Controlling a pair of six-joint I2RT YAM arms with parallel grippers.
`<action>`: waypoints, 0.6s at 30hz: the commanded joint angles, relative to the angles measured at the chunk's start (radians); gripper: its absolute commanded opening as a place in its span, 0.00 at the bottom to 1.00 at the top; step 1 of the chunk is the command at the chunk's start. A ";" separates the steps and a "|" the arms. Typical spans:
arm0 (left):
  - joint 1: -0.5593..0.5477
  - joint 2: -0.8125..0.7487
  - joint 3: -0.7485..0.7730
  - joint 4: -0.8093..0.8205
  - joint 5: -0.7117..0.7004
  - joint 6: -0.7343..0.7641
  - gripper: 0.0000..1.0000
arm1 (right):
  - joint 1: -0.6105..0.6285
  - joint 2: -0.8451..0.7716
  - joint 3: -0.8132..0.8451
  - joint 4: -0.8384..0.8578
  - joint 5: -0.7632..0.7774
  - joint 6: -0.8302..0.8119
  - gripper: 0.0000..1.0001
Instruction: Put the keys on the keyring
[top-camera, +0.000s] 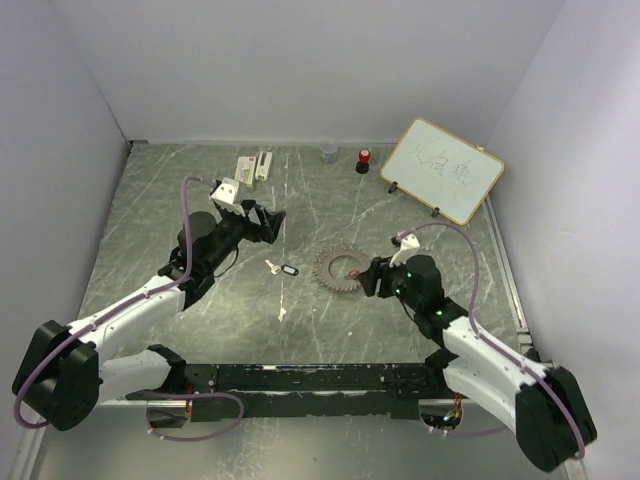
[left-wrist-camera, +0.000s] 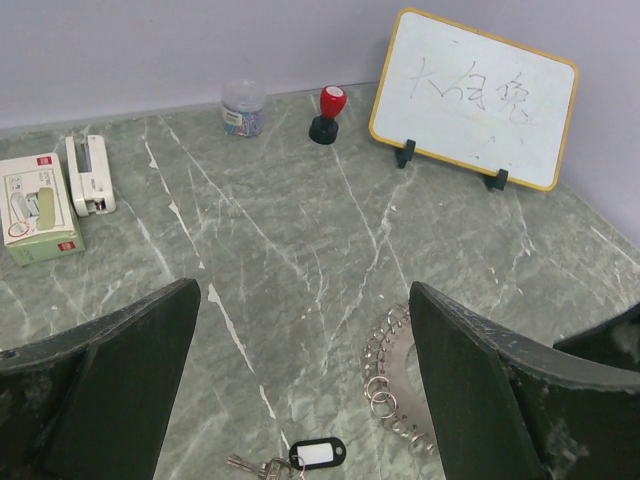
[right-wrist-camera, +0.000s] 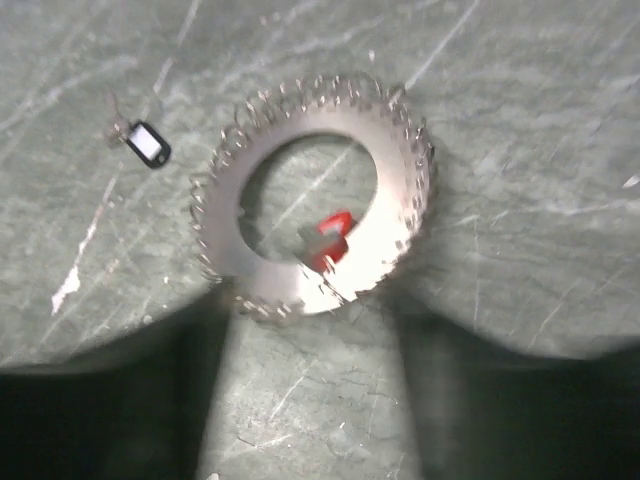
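**A:** Grey-green marble surface (top-camera: 150, 205) is filling every view. What is getting lost?

**B:** Quite a bit. From the left wrist, the large dark-grey metal keyring with the toothed outline (left-wrist-camera: 398, 365) is showing only its left edge. The rest is sitting behind one finger of the left end effector (left-wrist-camera: 300, 385). The small silver key with the black plastic tag (left-wrist-camera: 315, 455) is lying right at that view's bottom edge.

**A:** And the right wrist?

**B:** Its lower part is sinking into darkness and blur. The right end effector (right-wrist-camera: 310, 400) is reading only as two dark masses. Lit surface is showing between them, so the jaws are standing apart with nothing in the gap.

**A:** The left one?

**B:** It is spread wide, hovering above the surface and gripping nothing.

**A:** Where is the keyring lying?

**B:** It is lying flat near the middle of the surface, just ahead of the right end effector. The black-tagged key is lying to its left, apart from it. The small silver key with the red plastic head (right-wrist-camera: 328, 242) is resting on the band's inner rim. Whether it is threaded on, I cannot tell.

**A:** How is the keyring looking?

**B:** It is a flat band around a round hole, with small wire loops fringing its outer edge. Glare is washing it pale in the right wrist view.

**A:** Anything else unclear?

**B:** The writing on the yellow-framed whiteboard (left-wrist-camera: 475, 95) is proving too faint to read.
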 joint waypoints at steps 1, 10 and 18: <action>0.010 0.000 -0.002 0.041 0.011 0.009 0.96 | 0.004 -0.150 0.000 -0.046 0.054 -0.009 1.00; 0.013 0.011 0.000 0.038 0.032 0.002 0.96 | 0.004 -0.056 0.076 0.019 -0.046 -0.057 1.00; 0.017 0.017 0.001 0.051 0.044 -0.005 0.96 | 0.007 0.325 0.288 0.131 -0.113 -0.084 0.94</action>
